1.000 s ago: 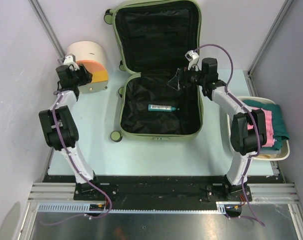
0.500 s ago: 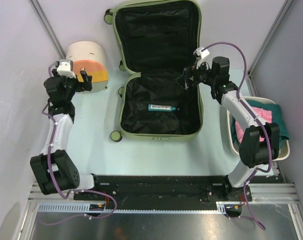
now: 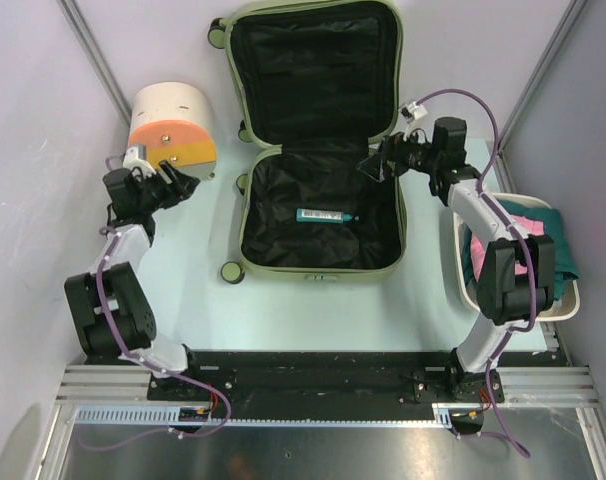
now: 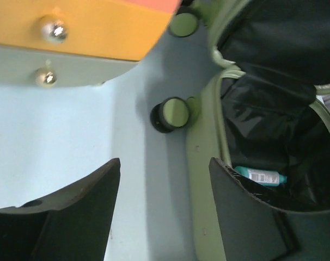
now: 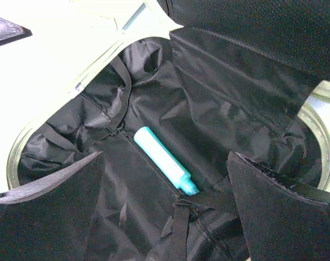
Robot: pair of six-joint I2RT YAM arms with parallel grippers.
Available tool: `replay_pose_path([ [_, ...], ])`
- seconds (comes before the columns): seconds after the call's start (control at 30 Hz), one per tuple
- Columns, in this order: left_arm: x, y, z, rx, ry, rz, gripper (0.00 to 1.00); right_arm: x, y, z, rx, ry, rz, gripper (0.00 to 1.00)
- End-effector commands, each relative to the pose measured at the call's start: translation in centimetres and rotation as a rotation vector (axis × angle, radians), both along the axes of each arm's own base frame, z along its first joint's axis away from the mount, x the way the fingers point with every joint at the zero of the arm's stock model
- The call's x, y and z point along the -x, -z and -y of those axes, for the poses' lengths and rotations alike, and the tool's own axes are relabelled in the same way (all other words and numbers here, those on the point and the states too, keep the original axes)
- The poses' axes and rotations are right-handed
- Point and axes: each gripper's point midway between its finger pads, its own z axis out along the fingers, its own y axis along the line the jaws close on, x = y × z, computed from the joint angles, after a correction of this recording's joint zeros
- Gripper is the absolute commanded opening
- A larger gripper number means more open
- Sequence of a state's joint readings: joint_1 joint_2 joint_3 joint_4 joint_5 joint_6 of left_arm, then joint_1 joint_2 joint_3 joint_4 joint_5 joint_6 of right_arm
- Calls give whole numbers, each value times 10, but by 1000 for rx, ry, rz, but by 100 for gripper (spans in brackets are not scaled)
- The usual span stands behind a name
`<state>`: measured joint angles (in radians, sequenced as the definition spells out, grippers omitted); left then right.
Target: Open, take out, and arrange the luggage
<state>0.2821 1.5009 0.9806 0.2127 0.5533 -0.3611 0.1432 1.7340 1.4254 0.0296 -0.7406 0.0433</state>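
The left gripper (image 3: 180, 180), jaws spread and empty, hangs beside the cream-and-orange drum container (image 3: 173, 125). The olive-green luggage (image 3: 245, 235) lies open mid-table, with a teal bottle (image 3: 326, 215) in its near half. The right gripper (image 3: 375, 166), jaws spread, hovers over that half's far right corner.

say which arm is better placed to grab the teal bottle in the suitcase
Right. The right pincer hangs open over the luggage, facing the teal bottle; the left pincer sits outside by the drum.
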Motion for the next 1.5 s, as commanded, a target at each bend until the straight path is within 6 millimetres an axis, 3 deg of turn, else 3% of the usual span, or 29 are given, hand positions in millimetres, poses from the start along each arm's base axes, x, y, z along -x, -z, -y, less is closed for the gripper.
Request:
replay_pose_path([
  [0.0, -12, 30, -33, 141, -121, -58, 69, -1, -5, -9, -23, -11, 5, 100],
  [0.07, -22, 40, -41, 134, -136, -71, 63, -1, 1, -5, 22, -4, 16, 100],
  [0.13, -31, 46, -56, 128, -188, -76, 60, -1, -1, -3, 32, 0, 23, 100],
  [0.2, -40, 52, -56, 78, -158, -68, 59, 0, -2, -2, 30, -3, 25, 100],
  [0.33, -58, 60, -76, 105, -204, -83, 53, 9, -1, -3, 31, -16, -7, 100],
  [0.43, -68, 57, -83, 87, -209, -67, 47, 10, 0, 0, 72, -3, 8, 100],
  [0.57, -87, 71, -85, 96, -209, -74, 46, 1, 11, 6, 120, 30, 23, 100],
  [0.63, -98, 64, -87, 95, -200, -51, 46, -3, 7, 7, 109, 49, 23, 100],
  [0.67, -103, 73, -86, 86, -189, -60, 46, -4, 10, 7, 119, 44, 20, 100],
  [0.7, -111, 65, -88, 75, -187, -37, 46, -7, 8, 7, 144, 34, 44, 100],
  [0.8, -124, 70, -91, 89, -186, -37, 45, -12, 26, 12, 175, 49, -25, 99],
  [1.0, -139, 80, -86, 95, -168, -41, 43, -19, 33, 10, 211, 42, -60, 99],
  [1.47, -148, 108, -85, 119, -171, -82, 43, -26, 40, 2, 260, 17, -73, 99],
])
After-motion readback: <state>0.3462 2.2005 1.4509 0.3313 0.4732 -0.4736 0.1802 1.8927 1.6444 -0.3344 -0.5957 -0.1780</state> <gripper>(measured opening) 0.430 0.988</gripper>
